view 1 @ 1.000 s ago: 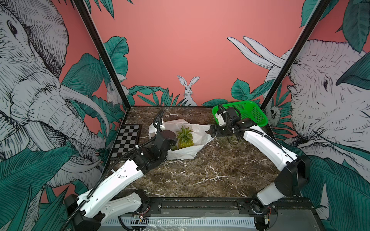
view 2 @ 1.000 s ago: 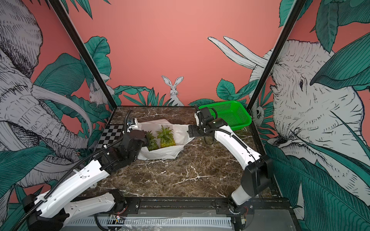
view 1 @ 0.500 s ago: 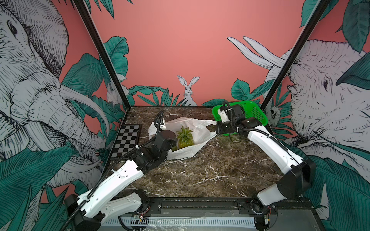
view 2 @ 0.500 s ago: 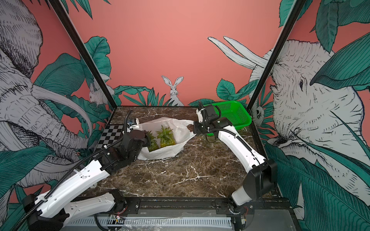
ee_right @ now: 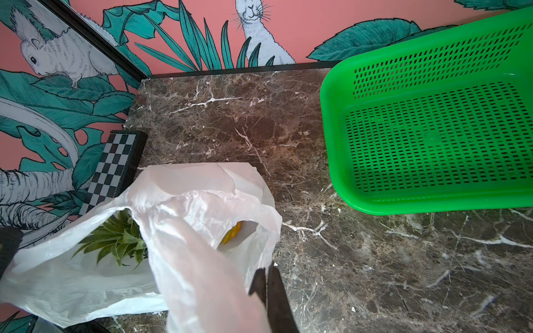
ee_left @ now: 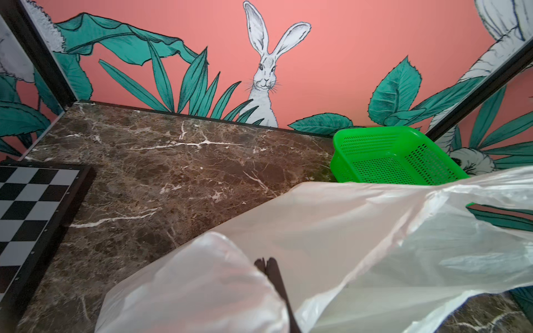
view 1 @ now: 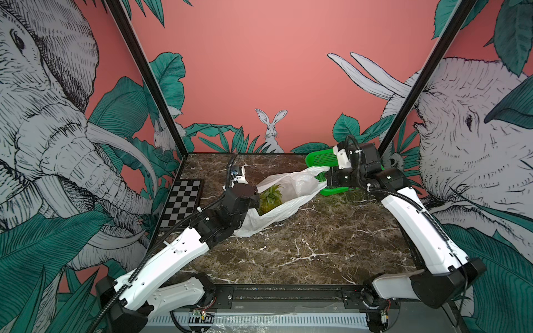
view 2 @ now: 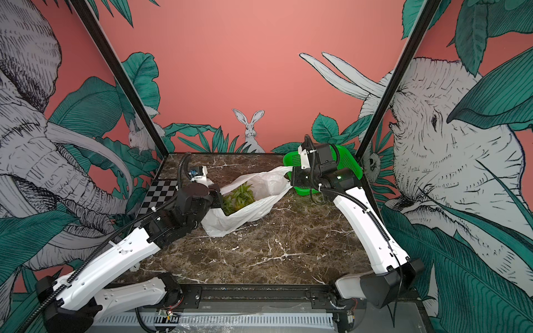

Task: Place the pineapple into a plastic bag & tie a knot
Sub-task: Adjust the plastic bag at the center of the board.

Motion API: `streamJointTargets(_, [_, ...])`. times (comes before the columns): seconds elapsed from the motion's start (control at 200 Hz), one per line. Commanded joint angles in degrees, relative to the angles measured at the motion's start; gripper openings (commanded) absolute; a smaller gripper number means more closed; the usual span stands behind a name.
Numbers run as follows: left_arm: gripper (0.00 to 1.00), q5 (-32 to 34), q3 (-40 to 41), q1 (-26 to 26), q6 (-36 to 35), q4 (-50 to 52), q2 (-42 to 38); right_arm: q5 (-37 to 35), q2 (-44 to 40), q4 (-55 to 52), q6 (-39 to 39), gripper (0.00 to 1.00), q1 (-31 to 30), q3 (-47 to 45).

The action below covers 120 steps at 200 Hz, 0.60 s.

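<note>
- Pineapple [view 1: 269, 199], yellow-skinned with a spiky green crown, is lying past the bare near half of the brown veined marble tabletop [view 1: 317, 245], so the front is offering plenty of open room for both arms.
- The left gripper [ee_left: 266, 261] is working at the nearer end of the thin white semi-translucent plastic bag [view 1: 277, 214]. Its jaws are showing pressed together, apparently pinching the film at the bag's mouth.
- The pineapple is resting inside the bag on the tabletop, with its crown poking into the open mouth in both top views. The placing step is looking done.
- The bag is stretching from the left gripper across to the right gripper [ee_right: 266, 271], which is clamping flat on a white strip at the bag's far end, probably a handle.
- No knot is showing. The two pinched ends are sitting well apart, so gathering, crossing and tying them are all waiting to be done.
- A black-and-white chequered board [view 1: 181, 199] is lying along the left edge near the left arm, narrowing the room on that side.
- A bright green perforated plastic basket [ee_right: 334, 138] is sitting in the far right corner just behind the right gripper. It is crowding that end, and the film is looking likely to snag on its rim.
</note>
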<state>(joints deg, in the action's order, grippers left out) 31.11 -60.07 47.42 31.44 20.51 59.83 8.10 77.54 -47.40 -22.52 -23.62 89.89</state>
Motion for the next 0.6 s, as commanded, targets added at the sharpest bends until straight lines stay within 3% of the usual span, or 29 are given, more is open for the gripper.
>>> streamJointTargets(0.0, [0.00, -1.75, -2.10, -0.32, -0.73, -3.15, 0.27, -2.09, -2.89, -1.92, -0.15, 0.00, 0.42, 2.09])
streamJointTargets(0.595, [0.00, -0.63, -6.02, -0.47, -4.12, -3.64, 0.14, -1.99, -4.98, -5.50, -1.48, 0.00, 0.50, 11.78])
